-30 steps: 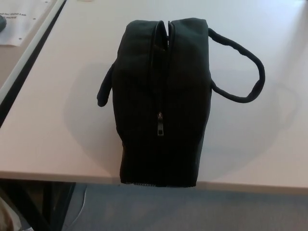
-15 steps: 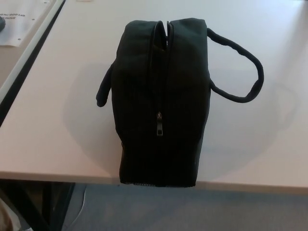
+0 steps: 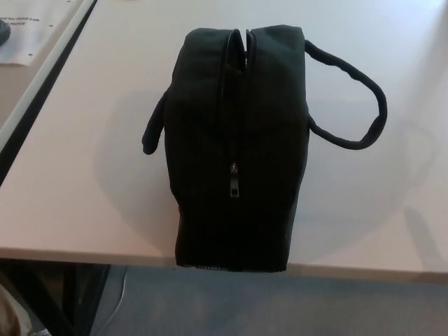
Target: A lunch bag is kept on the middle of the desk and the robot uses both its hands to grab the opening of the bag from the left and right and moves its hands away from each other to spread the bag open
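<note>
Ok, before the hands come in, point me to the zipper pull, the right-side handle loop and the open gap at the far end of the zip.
zipper pull (image 3: 233, 183), head view, on the metal tab.
right handle loop (image 3: 374, 105), head view, on the strap's outer curve.
zip gap (image 3: 241, 47), head view, on the parted far end.

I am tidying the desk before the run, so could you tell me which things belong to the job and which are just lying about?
Job: lunch bag, its zipper pull, its two handles.
Lying about: paper sheet, far left.
</note>
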Available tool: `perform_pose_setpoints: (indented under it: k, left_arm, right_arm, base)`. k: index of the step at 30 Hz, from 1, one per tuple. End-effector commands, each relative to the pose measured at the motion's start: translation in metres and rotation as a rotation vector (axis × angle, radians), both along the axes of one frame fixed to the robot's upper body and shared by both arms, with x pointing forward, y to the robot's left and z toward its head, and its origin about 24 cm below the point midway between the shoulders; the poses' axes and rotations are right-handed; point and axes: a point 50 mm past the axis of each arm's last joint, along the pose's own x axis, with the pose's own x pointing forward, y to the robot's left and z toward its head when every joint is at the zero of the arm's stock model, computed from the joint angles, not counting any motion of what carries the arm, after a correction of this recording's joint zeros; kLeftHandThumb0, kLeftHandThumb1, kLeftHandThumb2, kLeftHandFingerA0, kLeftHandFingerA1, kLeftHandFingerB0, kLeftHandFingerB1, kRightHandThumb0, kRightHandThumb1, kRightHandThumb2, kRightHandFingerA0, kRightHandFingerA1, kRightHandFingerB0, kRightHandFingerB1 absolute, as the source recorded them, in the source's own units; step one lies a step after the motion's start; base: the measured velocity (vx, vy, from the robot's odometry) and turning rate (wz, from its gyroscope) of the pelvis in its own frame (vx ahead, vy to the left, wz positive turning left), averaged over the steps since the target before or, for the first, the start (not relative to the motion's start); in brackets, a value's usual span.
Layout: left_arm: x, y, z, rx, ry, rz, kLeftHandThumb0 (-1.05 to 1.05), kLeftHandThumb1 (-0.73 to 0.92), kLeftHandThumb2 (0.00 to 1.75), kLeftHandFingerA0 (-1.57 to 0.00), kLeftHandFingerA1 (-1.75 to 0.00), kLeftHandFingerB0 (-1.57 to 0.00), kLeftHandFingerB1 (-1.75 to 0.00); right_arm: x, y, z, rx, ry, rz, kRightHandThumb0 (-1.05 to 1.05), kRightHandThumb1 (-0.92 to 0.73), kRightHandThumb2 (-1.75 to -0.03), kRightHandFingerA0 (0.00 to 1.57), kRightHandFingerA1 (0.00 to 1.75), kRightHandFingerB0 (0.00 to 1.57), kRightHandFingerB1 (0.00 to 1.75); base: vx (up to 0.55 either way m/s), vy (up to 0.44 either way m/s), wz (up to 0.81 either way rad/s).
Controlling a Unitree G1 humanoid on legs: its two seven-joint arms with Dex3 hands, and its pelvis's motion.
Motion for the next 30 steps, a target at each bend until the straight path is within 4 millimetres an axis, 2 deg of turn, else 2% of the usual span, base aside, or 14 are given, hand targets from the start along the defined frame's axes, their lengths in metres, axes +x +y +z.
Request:
perform_pose_setpoints:
  k: [1, 3, 4, 5, 7, 8, 11, 12, 18, 20, 21, 22, 24, 30]
  left_arm:
    - [0.075, -0.03, 0.104, 0.532, -0.273, -0.377, -0.32, 0.57, 0.64, -0.25, -0.33, -0.22, -0.35]
    - [0.088, -0.035, 0.109, 0.58, -0.262, -0.413, -0.29, 0.51, 0.61, -0.3, -0.34, -0.24, -0.36]
    - [0.095, -0.038, 0.111, 0.597, -0.277, -0.432, -0.13, 0.35, 0.83, -0.28, -0.53, -0.15, -0.48]
    - [0.102, -0.041, 0.113, 0.622, -0.278, -0.436, -0.16, 0.47, 0.53, -0.39, -0.33, -0.23, -0.33]
    - [0.128, -0.054, 0.112, 0.709, -0.316, -0.477, -0.06, 0.36, 0.51, -0.42, -0.35, -0.28, -0.33]
    - [0.138, -0.06, 0.111, 0.75, -0.345, -0.497, -0.05, 0.25, 0.77, -0.31, -0.56, -0.12, -0.5]
    - [0.156, -0.073, 0.107, 0.772, -0.361, -0.57, -0.01, 0.33, 0.85, -0.26, -0.54, -0.1, -0.5]
    - [0.161, -0.079, 0.105, 0.778, -0.358, -0.586, -0.01, 0.53, 0.59, -0.37, -0.36, -0.16, -0.37]
    - [0.188, -0.114, 0.094, 0.817, -0.389, -0.669, -0.04, 0.5, 0.62, -0.35, -0.42, -0.05, -0.41]
    - [0.194, -0.128, 0.088, 0.817, -0.375, -0.722, -0.08, 0.5, 0.61, -0.33, -0.42, -0.05, -0.42]
    - [0.196, -0.138, 0.084, 0.816, -0.381, -0.755, -0.07, 0.33, 0.86, -0.22, -0.54, -0.04, -0.51]
    - [0.198, -0.144, 0.08, 0.816, -0.396, -0.774, -0.05, 0.48, 0.65, -0.35, -0.43, -0.05, -0.39]
    - [0.2, -0.16, 0.07, 0.805, -0.419, -0.818, -0.01, 0.42, 0.74, -0.32, -0.45, -0.04, -0.28]
    - [0.201, -0.201, 0.041, 0.762, -0.405, -0.976, 0.01, 0.48, 0.69, -0.33, -0.43, -0.08, -0.39]
  right_arm:
    - [0.071, 0.002, 0.119, -0.263, -0.329, -0.038, -0.4, -0.42, -0.55, 0.27, 0.35, 0.08, 0.23]
    - [0.082, 0.011, 0.13, -0.299, -0.323, -0.016, -0.52, -0.36, -0.65, 0.24, 0.42, 0.08, 0.3]
    - [0.088, 0.016, 0.136, -0.332, -0.319, -0.016, -0.55, -0.37, -0.67, 0.24, 0.42, 0.07, 0.36]
    - [0.093, 0.021, 0.14, -0.356, -0.308, -0.012, -0.56, -0.38, -0.68, 0.23, 0.44, 0.07, 0.36]
    - [0.111, 0.04, 0.153, -0.408, -0.261, 0.017, -0.55, -0.38, -0.68, 0.22, 0.42, 0.06, 0.36]
    - [0.117, 0.047, 0.156, -0.416, -0.259, 0.041, -0.5, -0.37, -0.63, 0.24, 0.42, 0.08, 0.35]
    - [0.134, 0.066, 0.158, -0.443, -0.248, 0.091, -0.48, -0.36, -0.65, 0.24, 0.42, 0.07, 0.33]
    - [0.138, 0.071, 0.16, -0.457, -0.249, 0.098, -0.5, -0.36, -0.65, 0.25, 0.42, 0.07, 0.34]
    - [0.161, 0.113, 0.172, -0.53, -0.245, 0.185, -0.41, -0.48, -0.55, 0.29, 0.34, 0.11, 0.27]
    - [0.166, 0.126, 0.176, -0.537, -0.26, 0.219, -0.46, -0.38, -0.64, 0.29, 0.43, 0.1, 0.35]
    - [0.17, 0.138, 0.178, -0.554, -0.267, 0.237, -0.42, -0.48, -0.55, 0.32, 0.35, 0.1, 0.27]
    - [0.172, 0.143, 0.179, -0.562, -0.266, 0.243, -0.44, -0.48, -0.57, 0.32, 0.35, 0.09, 0.24]
    - [0.176, 0.159, 0.181, -0.57, -0.276, 0.276, -0.52, -0.38, -0.67, 0.29, 0.44, 0.07, 0.33]
    - [0.178, 0.197, 0.172, -0.607, -0.289, 0.385, -0.48, -0.38, -0.65, 0.27, 0.44, 0.12, 0.37]
  base:
    - [0.0, 0.0, 0.0]
    - [0.0, 0.0, 0.0]
    - [0.0, 0.0, 0.0]
    - [0.0, 0.0, 0.0]
    - [0.0, 0.0, 0.0]
    - [0.0, 0.0, 0.0]
    - [0.0, 0.0, 0.0]
    - [0.0, 0.0, 0.0]
    - [0.0, 0.0, 0.0]
    - [0.0, 0.0, 0.0]
    - [0.0, 0.0, 0.0]
    - [0.0, 0.0, 0.0]
    - [0.0, 0.0, 0.0]
    - [0.0, 0.0, 0.0]
